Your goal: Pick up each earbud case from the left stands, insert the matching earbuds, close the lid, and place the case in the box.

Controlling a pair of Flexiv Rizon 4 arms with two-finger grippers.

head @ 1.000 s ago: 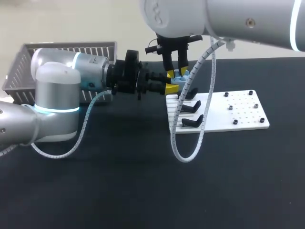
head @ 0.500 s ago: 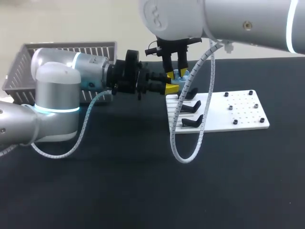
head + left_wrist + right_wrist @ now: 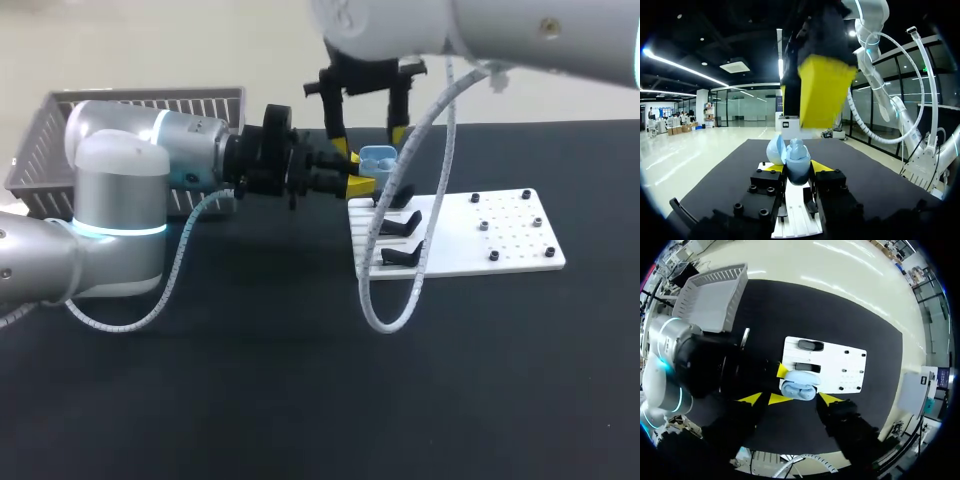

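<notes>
Jaws on your left arm (image 3: 120, 190) are squeezed tight on the light blue earbud case (image 3: 377, 157), and its lid stands open. The case is up in the air over the table (image 3: 250, 380), at the edge of the white board (image 3: 500, 235) with the black stands (image 3: 402, 225). Your right jaws hang just above it, spread wide apart.

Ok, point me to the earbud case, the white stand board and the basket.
earbud case (image 3: 378, 156), head view, its blue body.
white stand board (image 3: 465, 240), head view, bare top face.
basket (image 3: 150, 95), head view, top rim.
</notes>
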